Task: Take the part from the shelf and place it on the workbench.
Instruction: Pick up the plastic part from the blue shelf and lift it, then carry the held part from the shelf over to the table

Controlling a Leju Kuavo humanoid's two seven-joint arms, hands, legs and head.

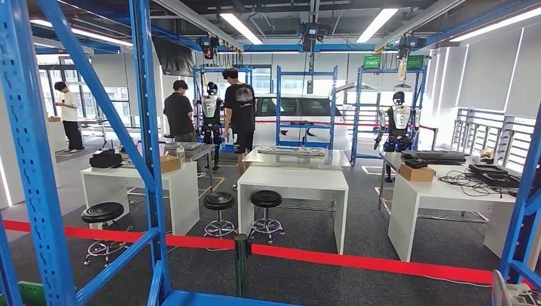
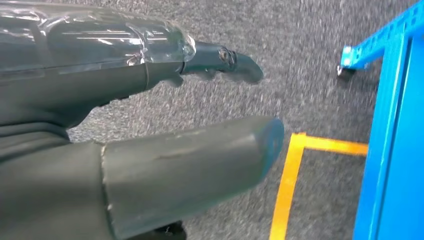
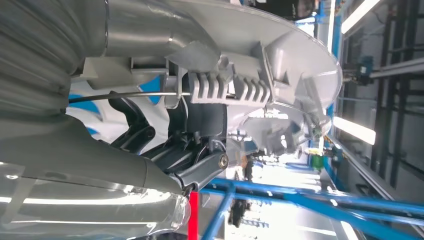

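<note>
Blue steel shelf uprights (image 1: 145,127) with slanted braces stand closest, filling the head view from 9 to 7 o'clock, with another blue post at 4 o'clock.

Left robot hand (image 2: 150,125) hangs over grey speckled carpet (image 2: 300,60). Its thick grey thumb (image 2: 190,160) and a dark finger (image 2: 225,57) are stretched out and wide apart, with nothing between them. An orange tape line (image 2: 287,185) on the floor and a blue shelf post (image 2: 390,150) lie beyond it.

Beyond the shelf, a red barrier tape (image 1: 357,260) runs from 8 to 4 o'clock through a short black post (image 1: 240,264). Behind it, from the left:
- a person in a white top (image 1: 68,115) at 10 o'clock;
- a white desk (image 1: 137,182) with a black round stool (image 1: 102,213) beside it;
- two people in black shirts (image 1: 179,111) (image 1: 240,105) flanking a white humanoid robot (image 1: 210,108); the print on one shirt back is too small to read;
- a middle white desk (image 1: 293,182) at the centre, with a white car (image 1: 293,108) at 12 o'clock behind it;
- a second humanoid robot (image 1: 400,121) at 2 o'clock;
- a right white desk (image 1: 440,191) carrying a brown cardboard box (image 1: 416,172).

Right robot hand (image 3: 165,140) grips the light grey moulded plastic part (image 3: 260,55), its dark fingers curled into the part's ribbed underside. An edge of that part (image 1: 513,294) shows at 5 o'clock in the head view, off the shelf and well apart from the desks.
</note>
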